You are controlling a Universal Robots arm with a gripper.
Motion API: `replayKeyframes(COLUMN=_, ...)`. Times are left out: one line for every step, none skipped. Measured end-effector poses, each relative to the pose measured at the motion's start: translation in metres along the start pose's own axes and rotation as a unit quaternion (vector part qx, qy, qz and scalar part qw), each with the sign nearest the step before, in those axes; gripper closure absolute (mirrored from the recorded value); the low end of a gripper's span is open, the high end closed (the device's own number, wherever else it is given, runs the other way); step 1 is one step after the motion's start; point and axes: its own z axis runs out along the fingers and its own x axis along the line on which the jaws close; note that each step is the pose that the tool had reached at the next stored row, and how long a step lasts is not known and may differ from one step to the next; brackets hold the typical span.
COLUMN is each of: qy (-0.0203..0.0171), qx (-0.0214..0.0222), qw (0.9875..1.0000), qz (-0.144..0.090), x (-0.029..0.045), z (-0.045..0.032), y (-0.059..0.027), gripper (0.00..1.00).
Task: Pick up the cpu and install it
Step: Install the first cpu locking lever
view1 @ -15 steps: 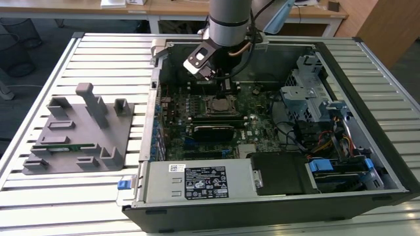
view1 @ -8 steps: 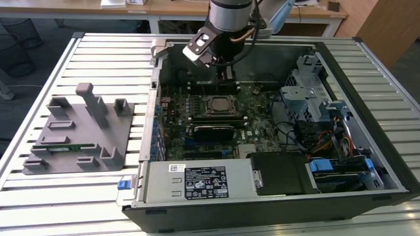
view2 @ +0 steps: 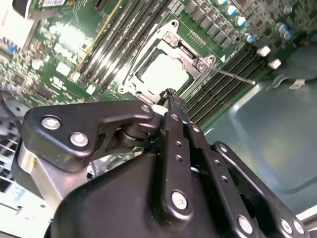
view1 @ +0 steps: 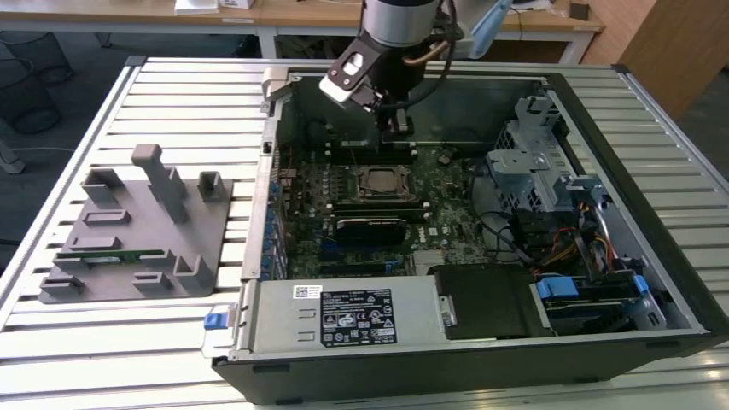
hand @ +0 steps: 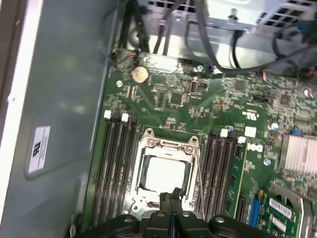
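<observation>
The cpu [view1: 376,181] lies flat in the motherboard's socket, its pale shiny top framed by the metal socket bracket [hand: 148,145]; both wrist views show it too, cpu [view2: 163,74] and cpu [hand: 166,173]. My gripper [view1: 395,128] hangs inside the open computer case, a little above the board and just off the socket's far edge. Its black fingers are pressed together with nothing between them, seen in both wrist views, gripper [view2: 168,94] and gripper [hand: 171,196].
Memory slots [hand: 116,158] flank the socket on both sides. A drive cage and cables [view1: 547,184] fill the case toward the exterior view's right, and a power supply [view1: 341,312] sits at the front. A grey tray [view1: 137,231] holding a green memory stick [view1: 108,254] lies outside the case.
</observation>
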Motion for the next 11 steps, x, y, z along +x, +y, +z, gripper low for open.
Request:
replayKeyframes(qy=0.0002, qx=0.0001, qw=1.0, qz=-0.009, x=0.0, z=0.0003, y=0.0, gripper=0.89)
replayKeyframes(qy=0.0003, qx=0.0002, qw=0.9998, qz=-0.018, x=0.0, z=0.0006, y=0.0, gripper=0.89)
replayKeyframes(qy=0.0005, qx=0.0004, qw=0.9996, qz=-0.028, x=0.0, z=0.0009, y=0.0, gripper=0.89)
replayKeyframes(qy=0.0007, qx=0.0005, qw=0.9993, qz=-0.037, x=0.0, z=0.0012, y=0.0, gripper=0.89)
replayKeyframes(qy=0.0008, qx=0.0006, qw=0.999, qz=-0.046, x=0.0, z=0.0015, y=0.0, gripper=0.89)
replayKeyframes(qy=0.0011, qx=0.0007, qw=0.9985, qz=-0.055, x=0.0, z=0.0019, y=0.0, gripper=0.89)
replayKeyframes(qy=0.0012, qx=0.0008, qw=0.998, qz=-0.064, x=0.0, z=0.0022, y=0.0, gripper=0.89)
replayKeyframes(qy=0.0014, qx=0.0009, qw=0.9974, qz=-0.073, x=0.0, z=0.0026, y=0.0, gripper=0.89)
replayKeyframes(qy=0.0015, qx=0.001, qw=0.9967, qz=-0.082, x=0.0, z=0.0029, y=0.0, gripper=0.89)
replayKeyframes(qy=0.0017, qx=0.0012, qw=0.9959, qz=-0.091, x=0.0, z=0.0031, y=0.0, gripper=0.89)
replayKeyframes(qy=0.0018, qx=0.0013, qw=0.995, qz=-0.1, x=-0.0001, z=0.0033, y=0.0, gripper=0.89)
